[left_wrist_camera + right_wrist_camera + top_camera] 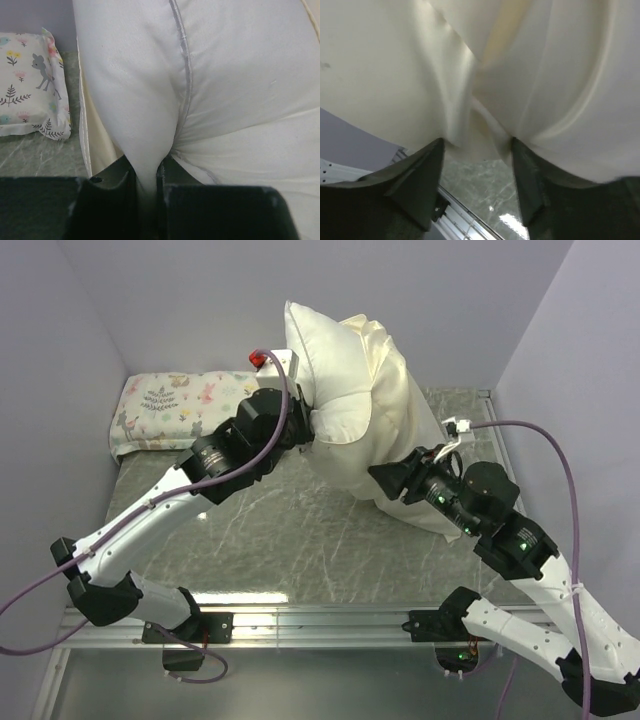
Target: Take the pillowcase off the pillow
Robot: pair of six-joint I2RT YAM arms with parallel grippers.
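Pinching a fold of the white pillow (240, 75) tight with the left gripper (147, 175), closing on a bunch of the cream pillowcase (380, 75) with the right gripper (477, 150). Propped on end on the table (280, 530), bare upper left, cased lower right, near a floral cushion (170, 405).

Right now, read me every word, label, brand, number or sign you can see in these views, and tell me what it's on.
None: no readable text in any view.
The floral animal-print pillow carries only pictures (a deer, flowers, sprigs), no letters.
The pillowcase, the pillow, the left arm and the right arm show no lettering.
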